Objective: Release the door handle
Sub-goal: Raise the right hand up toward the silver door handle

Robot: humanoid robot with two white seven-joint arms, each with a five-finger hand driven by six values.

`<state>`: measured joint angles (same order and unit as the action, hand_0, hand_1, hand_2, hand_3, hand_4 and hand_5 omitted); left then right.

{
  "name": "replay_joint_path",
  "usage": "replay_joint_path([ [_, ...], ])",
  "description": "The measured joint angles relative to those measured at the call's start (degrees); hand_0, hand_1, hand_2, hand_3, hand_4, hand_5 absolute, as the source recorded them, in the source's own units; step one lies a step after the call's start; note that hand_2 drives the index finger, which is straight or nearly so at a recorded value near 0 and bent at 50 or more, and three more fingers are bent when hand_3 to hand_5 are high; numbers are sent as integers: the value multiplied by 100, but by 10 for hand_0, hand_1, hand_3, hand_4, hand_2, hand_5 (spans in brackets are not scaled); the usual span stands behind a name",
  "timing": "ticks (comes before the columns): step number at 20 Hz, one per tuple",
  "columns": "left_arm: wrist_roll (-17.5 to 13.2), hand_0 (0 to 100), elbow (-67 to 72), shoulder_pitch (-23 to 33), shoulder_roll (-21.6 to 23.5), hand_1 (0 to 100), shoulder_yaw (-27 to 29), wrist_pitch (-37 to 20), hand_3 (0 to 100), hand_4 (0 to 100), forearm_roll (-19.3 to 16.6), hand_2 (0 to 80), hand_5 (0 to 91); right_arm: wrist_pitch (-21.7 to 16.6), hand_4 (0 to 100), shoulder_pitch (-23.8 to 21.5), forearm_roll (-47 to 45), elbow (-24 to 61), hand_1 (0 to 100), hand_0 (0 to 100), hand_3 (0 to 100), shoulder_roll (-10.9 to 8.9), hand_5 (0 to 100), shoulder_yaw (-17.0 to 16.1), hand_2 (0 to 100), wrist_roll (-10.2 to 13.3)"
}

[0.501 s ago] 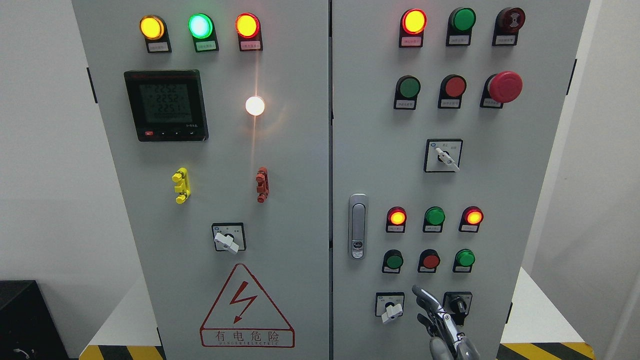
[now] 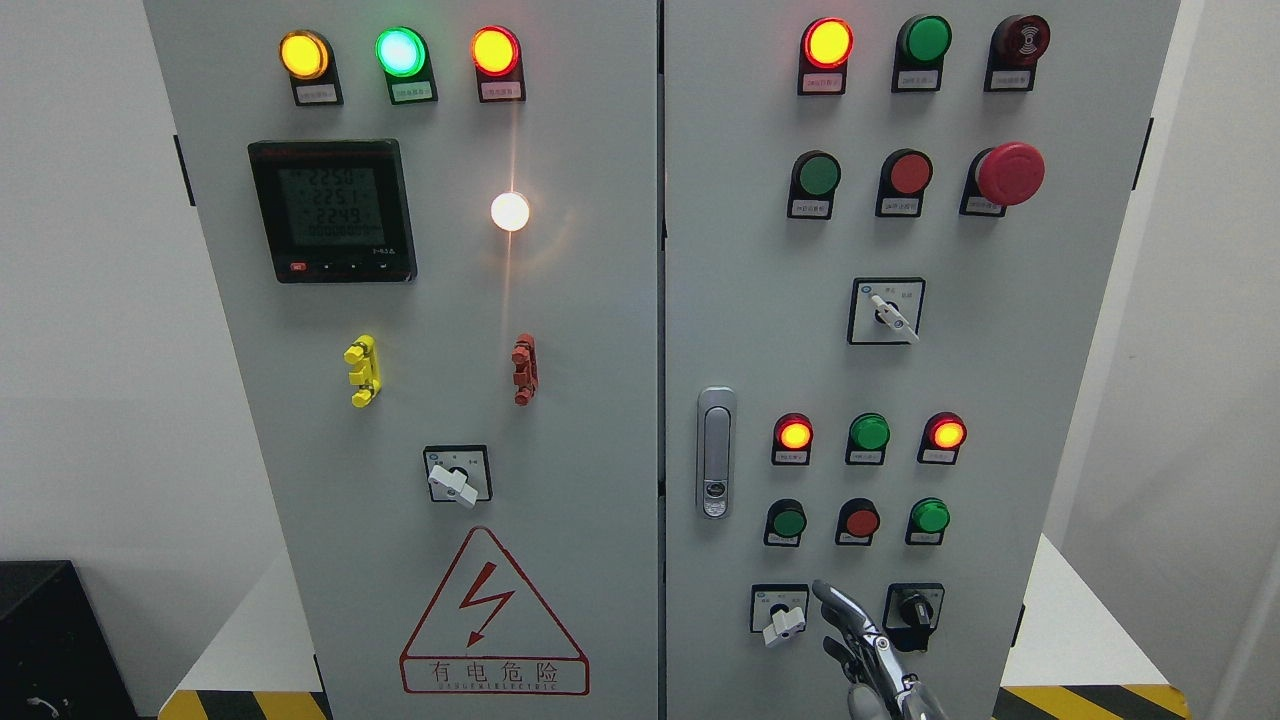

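The silver door handle (image 2: 715,452) sits flush and upright on the left edge of the right cabinet door (image 2: 1000,380). My right hand (image 2: 860,640) rises from the bottom edge, right of the middle, well below and to the right of the handle. Its metal fingers (image 2: 838,602) are loosely spread and hold nothing. They point up between two rotary switches, the white-knobbed one (image 2: 782,618) and the black-knobbed one (image 2: 912,608). My left arm does not show.
The grey cabinet has two shut doors with lit indicator lamps, push buttons, a red emergency stop (image 2: 1010,172), a digital meter (image 2: 332,210) and a red lightning warning sign (image 2: 494,620). Yellow-black floor tape runs along the base. A black box (image 2: 50,640) stands at lower left.
My right hand has shifted slightly left and a little lower in the picture. The meter digits changed.
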<state>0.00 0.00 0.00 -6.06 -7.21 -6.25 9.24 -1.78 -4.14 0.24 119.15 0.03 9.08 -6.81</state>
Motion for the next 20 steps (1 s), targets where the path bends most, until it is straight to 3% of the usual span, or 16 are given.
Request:
replay_joint_path([
  [2, 0, 120, 0, 0, 0, 556, 0, 0, 0, 0, 0, 0, 0, 0, 487, 0, 141, 0, 141, 341, 356, -1, 453, 9, 0, 69],
  [3, 0, 120, 0, 0, 0, 556, 0, 0, 0, 0, 0, 0, 0, 0, 522, 3, 231, 0, 159, 339, 382, -1, 505, 10, 0, 122],
  [4, 0, 120, 0, 0, 0, 556, 0, 0, 0, 0, 0, 0, 0, 1, 653, 9, 349, -1, 214, 336, 521, -1, 671, 11, 0, 149],
  [7, 0, 120, 0, 0, 0, 556, 0, 0, 0, 0, 0, 0, 0, 1, 822, 47, 760, -2, 269, 353, 745, -2, 902, 15, 0, 201],
  [10, 0, 120, 0, 0, 0, 556, 0, 0, 0, 0, 0, 0, 0, -1, 927, 117, 1260, -2, 305, 344, 851, -2, 1000, 20, 0, 221],
  [13, 0, 120, 0, 0, 0, 556, 0, 0, 0, 0, 0, 0, 0, -27, 993, 240, 1831, -3, 316, 350, 928, 46, 1000, 31, 0, 311],
  [20, 0, 120, 0, 0, 0, 556, 0, 0, 0, 0, 0, 0, 0, -31, 1000, 364, 3301, -50, 278, 355, 999, 152, 1000, 212, 0, 478],
])
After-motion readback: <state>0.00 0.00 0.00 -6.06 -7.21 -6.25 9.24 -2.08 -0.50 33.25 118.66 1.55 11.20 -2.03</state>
